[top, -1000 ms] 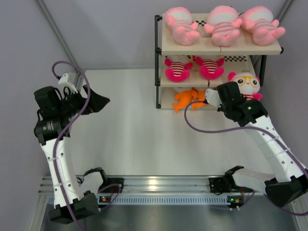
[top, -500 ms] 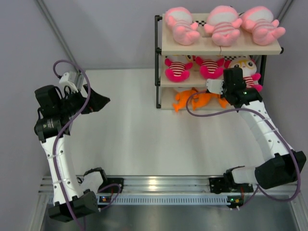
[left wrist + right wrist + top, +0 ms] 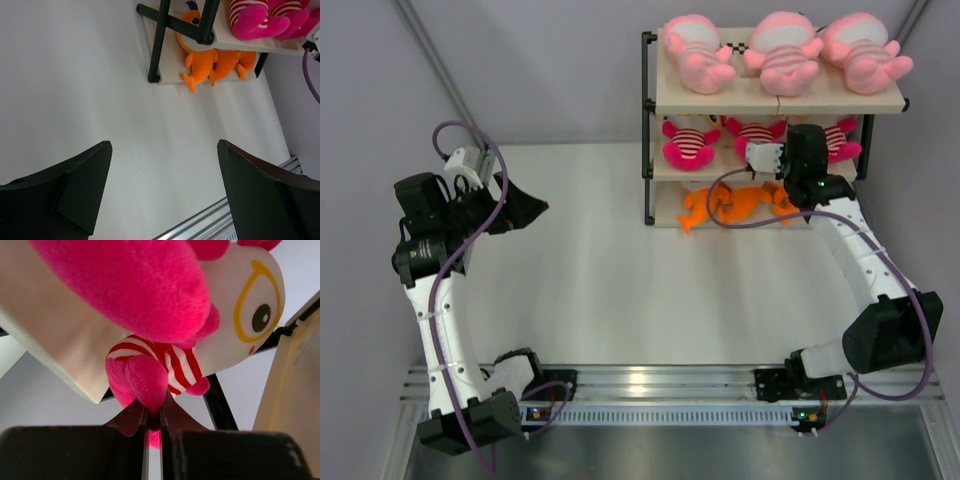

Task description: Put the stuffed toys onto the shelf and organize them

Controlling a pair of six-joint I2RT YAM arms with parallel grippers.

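Right arm reached far forward from its base, elbow bent out to the right, wrist levelled at the middle tier of the shelf. Right claw was all but closed, its fingers pinching a lower limb of a hot-pink toy. That toy sat directly ahead of the claw at the right end of the middle tier, its striped belly and white face with a yellow-ringed eye just beyond the fingertips. Two more hot-pink toys lay to the claw's left on the same board. Three pale pink toys lay on the tier above the claw, and the orange toys on the tier below and to its left. Left arm stood upright over its base at the left side of the table, wrist bent toward the shelf. Left claw was spread wide with nothing between the fingers. It hung above bare tabletop, and the shelf was well apart from it, ahead and to its right.
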